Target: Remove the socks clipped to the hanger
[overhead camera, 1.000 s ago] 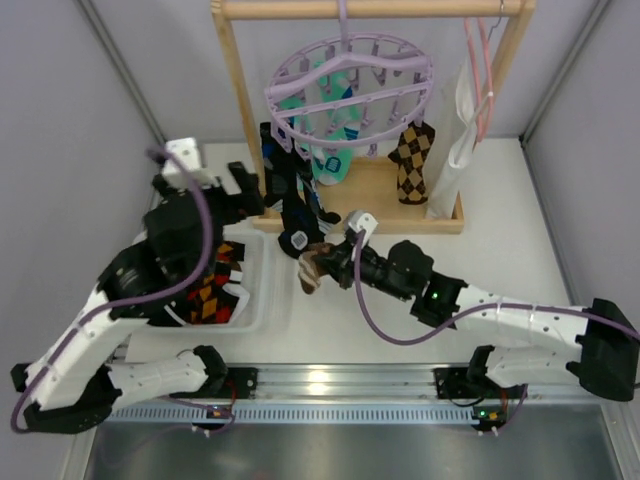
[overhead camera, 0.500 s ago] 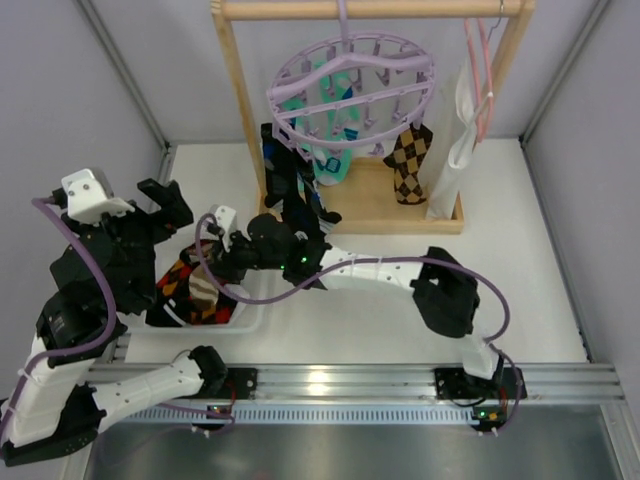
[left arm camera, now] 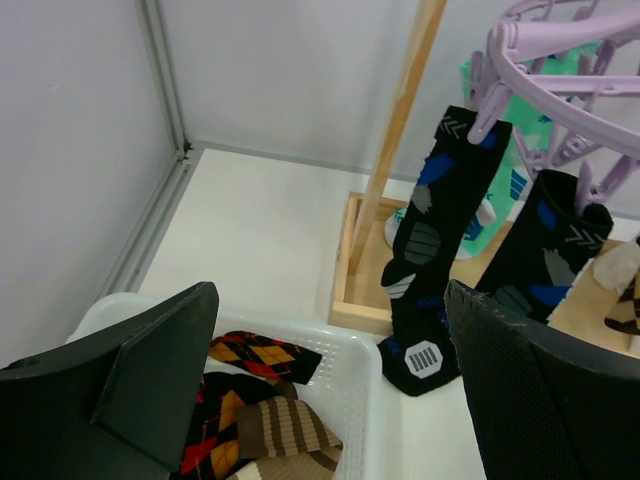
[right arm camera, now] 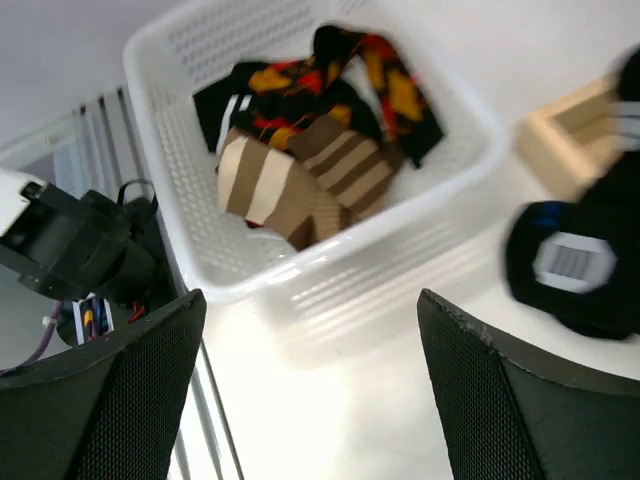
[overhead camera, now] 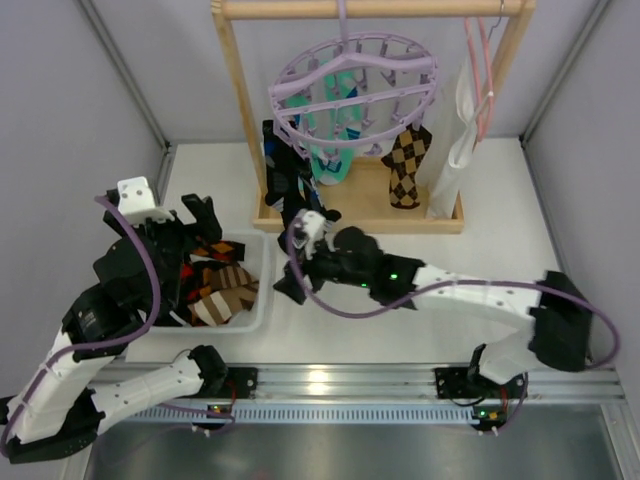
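Observation:
The lavender hanger (overhead camera: 350,85) hangs from the wooden rack. Clipped to it are dark navy socks (overhead camera: 285,180), a teal sock (overhead camera: 330,160) and a brown-yellow argyle sock (overhead camera: 408,165). In the left wrist view the navy socks (left arm camera: 440,230) dangle beside the teal one (left arm camera: 500,150). A brown striped sock (right arm camera: 290,190) lies loose in the white basket (right arm camera: 330,250) on red-yellow argyle socks (right arm camera: 330,70). My right gripper (right arm camera: 310,300) is open and empty, just right of the basket. My left gripper (left arm camera: 330,300) hovers open and empty over the basket's far corner.
The wooden rack (overhead camera: 240,100) stands on a wooden base (overhead camera: 360,215) at the back. A thin pink hanger (overhead camera: 480,70) with a long white cloth (overhead camera: 460,140) hangs at its right end. Grey walls close both sides. A metal rail (overhead camera: 330,385) runs along the near edge.
My right gripper carried the brown striped sock left over the basket, opened and dropped it in, then drew back to the basket's right side. My left arm swung left, then partly back, staying open.

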Available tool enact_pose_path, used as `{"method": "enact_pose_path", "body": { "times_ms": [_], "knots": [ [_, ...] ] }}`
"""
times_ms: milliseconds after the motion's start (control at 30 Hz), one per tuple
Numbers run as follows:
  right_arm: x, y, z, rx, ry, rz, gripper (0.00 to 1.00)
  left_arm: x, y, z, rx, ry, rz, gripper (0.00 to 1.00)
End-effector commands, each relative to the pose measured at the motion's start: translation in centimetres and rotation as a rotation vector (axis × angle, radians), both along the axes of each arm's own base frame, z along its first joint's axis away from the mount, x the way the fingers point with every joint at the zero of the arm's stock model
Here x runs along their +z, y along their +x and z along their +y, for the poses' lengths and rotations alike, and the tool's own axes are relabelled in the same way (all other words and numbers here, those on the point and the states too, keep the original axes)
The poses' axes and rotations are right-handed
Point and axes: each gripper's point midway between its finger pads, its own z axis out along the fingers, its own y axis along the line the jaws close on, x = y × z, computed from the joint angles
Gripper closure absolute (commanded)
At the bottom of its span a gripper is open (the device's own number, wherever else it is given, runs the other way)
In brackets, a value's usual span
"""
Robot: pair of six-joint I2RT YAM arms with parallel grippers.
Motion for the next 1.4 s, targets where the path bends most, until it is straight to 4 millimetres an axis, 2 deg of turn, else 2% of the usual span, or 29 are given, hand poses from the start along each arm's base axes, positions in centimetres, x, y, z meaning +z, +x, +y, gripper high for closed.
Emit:
{"method": "enact_pose_path", "body": {
  "times_ms": [0, 67, 100, 133, 167, 200, 233, 300, 333, 400, 433, 500, 533, 567, 600, 633, 667, 767, 833, 867, 1033, 1100, 1133, 1167, 1233, 1267, 1333, 1367],
  "knots": [
    [6.1, 1.7, -7.1, -0.171, 0.149, -0.082, 0.17, -0.1, 0.5, -2.2, -0.085, -0.018, 0.003, 0.01],
    [3.8, 2.9, -11.4, -0.274, 0.063, -0.079, 0.16, -0.7, 0.7, -3.4, -0.143, -0.002, 0.019, 0.02],
    [5.3, 3.2, -13.7, -0.330, 0.090, -0.108, 0.15, -1.0, 0.7, -3.9, -0.168, 0.002, 0.028, 0.01],
    [4.3, 4.5, -16.3, -0.402, 0.047, -0.098, 0.14, -1.9, 0.7, -4.5, -0.193, 0.012, 0.041, 0.01],
    [3.4, 5.1, -18.1, -0.442, 0.030, -0.091, 0.14, -2.2, 0.6, -5.0, -0.225, 0.008, 0.047, 0.02],
    [4.5, 5.4, -19.8, -0.464, 0.058, -0.116, 0.10, -2.6, 0.4, -5.9, -0.271, -0.006, 0.056, 0.02],
    [4.4, 7.4, -22.6, -0.553, 0.048, -0.123, 0.08, -2.9, 0.0, -6.1, -0.297, -0.015, 0.057, 0.02],
    [4.5, 8.6, -24.7, -0.584, 0.031, -0.144, 0.05, -4.6, -0.2, -7.0, -0.344, 0.000, 0.091, 0.02],
    [4.6, 10.1, -26.5, -0.632, 0.026, -0.147, 0.05, -5.2, -0.2, -7.0, -0.348, 0.008, 0.103, 0.02],
    [4.8, 11.8, -27.5, -0.646, 0.006, -0.151, 0.05, -7.1, -0.2, -6.7, -0.335, 0.038, 0.130, 0.02],
    [5.3, 13.2, -29.1, -0.700, 0.004, -0.156, 0.06, -8.5, -0.1, -6.7, -0.325, 0.061, 0.153, 0.01],
    [4.8, 14.9, -29.6, -0.714, 0.005, -0.135, 0.10, -9.5, -0.1, -6.2, -0.300, 0.062, 0.163, 0.01],
    [4.8, 16.0, -30.7, -0.742, 0.008, -0.144, 0.11, -10.3, -0.1, -5.9, -0.284, 0.064, 0.171, 0.02],
    [4.9, 16.7, -31.0, -0.754, 0.011, -0.154, 0.12, -10.6, -0.1, -5.9, -0.281, 0.063, 0.176, 0.02],
    [4.1, 17.6, -30.9, -0.752, -0.013, -0.147, 0.15, -10.7, 0.0, -6.0, -0.279, 0.058, 0.178, 0.02],
    [5.2, 18.6, -31.0, -0.757, -0.006, -0.186, 0.16, -10.9, 0.0, -6.2, -0.289, 0.066, 0.184, 0.02],
    [4.3, 19.5, -30.9, -0.764, -0.034, -0.175, 0.17, -11.1, 0.1, -6.3, -0.290, 0.080, 0.191, 0.01],
    [4.7, 21.7, -31.4, -0.799, -0.046, -0.246, 0.19, -11.7, 0.2, -6.7, -0.302, 0.105, 0.207, 0.02],
    [5.5, 22.6, -30.9, -0.779, -0.029, -0.302, 0.19, -12.2, 0.2, -7.0, -0.313, 0.111, 0.220, 0.02],
    [4.9, 23.2, -30.7, -0.774, -0.035, -0.303, 0.20, -12.3, 0.2, -7.2, -0.319, 0.115, 0.224, 0.02],
    [5.8, 25.2, -30.1, -0.779, 0.025, -0.395, 0.21, -12.2, 0.3, -7.4, -0.329, 0.115, 0.226, 0.02],
    [5.2, 25.7, -29.1, -0.734, 0.042, -0.386, 0.27, -12.2, 0.2, -7.3, -0.327, 0.117, 0.225, 0.02],
    [5.2, 25.7, -28.6, -0.712, 0.054, -0.385, 0.31, -12.1, 0.2, -7.3, -0.328, 0.113, 0.221, 0.02],
    [5.2, 25.9, -27.9, -0.688, 0.079, -0.387, 0.41, -11.9, 0.2, -7.3, -0.328, 0.107, 0.217, 0.02],
    [5.0, 25.8, -27.3, -0.676, 0.088, -0.388, 0.53, -11.4, 0.1, -7.2, -0.326, 0.094, 0.207, 0.02],
    [5.4, 25.7, -27.1, -0.675, 0.104, -0.407, 0.65, -11.0, 0.1, -7.2, -0.324, 0.082, 0.201, 0.02],
    [5.1, 25.1, -26.6, -0.671, 0.122, -0.408, 0.79, -9.9, 0.1, -7.0, -0.317, 0.057, 0.182, 0.02],
    [5.6, 24.6, -26.4, -0.663, 0.144, -0.411, 0.91, -9.6, 0.1, -7.0, -0.316, 0.042, 0.178, 0.02]
  ]
}}
